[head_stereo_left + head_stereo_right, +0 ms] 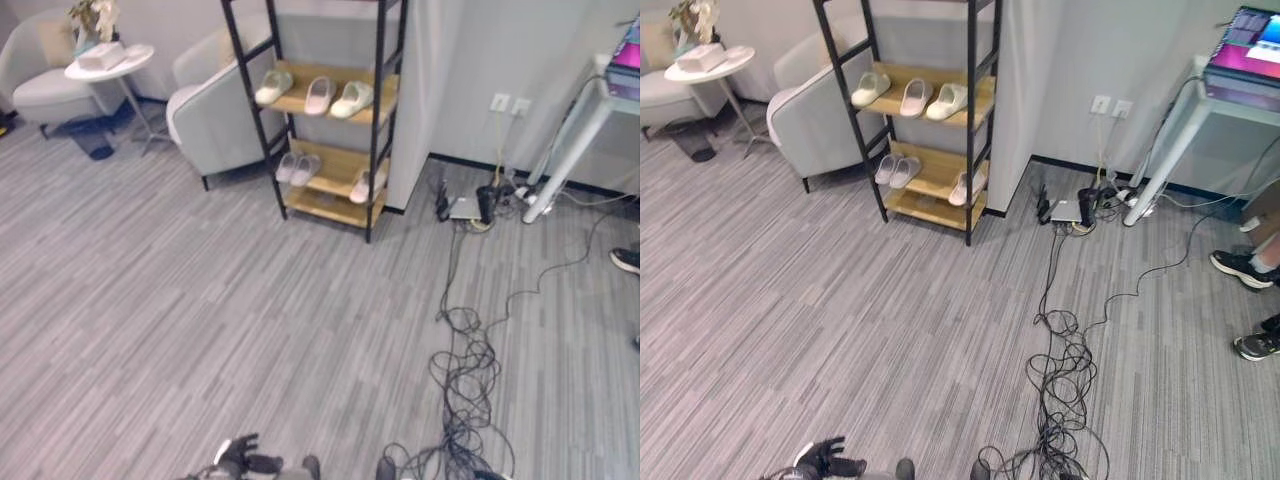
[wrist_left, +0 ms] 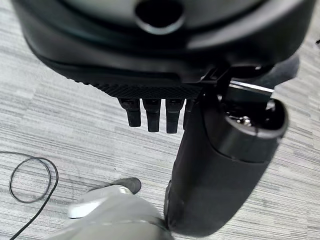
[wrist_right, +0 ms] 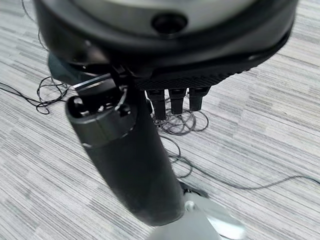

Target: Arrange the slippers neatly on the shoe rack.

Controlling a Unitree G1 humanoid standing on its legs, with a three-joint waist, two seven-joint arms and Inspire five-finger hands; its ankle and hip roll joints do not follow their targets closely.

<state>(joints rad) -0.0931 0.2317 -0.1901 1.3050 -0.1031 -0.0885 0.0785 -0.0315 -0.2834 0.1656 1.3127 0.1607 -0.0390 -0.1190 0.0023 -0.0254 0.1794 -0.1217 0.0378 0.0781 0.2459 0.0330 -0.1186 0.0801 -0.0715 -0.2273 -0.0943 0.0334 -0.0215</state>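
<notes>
Right eye view adds person's shoes [image 1: 1243, 267] beside slippers [image 1: 909, 97] rack [image 1: 980, 120].

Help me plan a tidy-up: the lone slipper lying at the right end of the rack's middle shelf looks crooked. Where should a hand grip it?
Probably by its near end, coming from the open front of the shoe rack. The slipper lies on the shelf, partly behind the right post; the pair of slippers sits apart to its left.
</notes>
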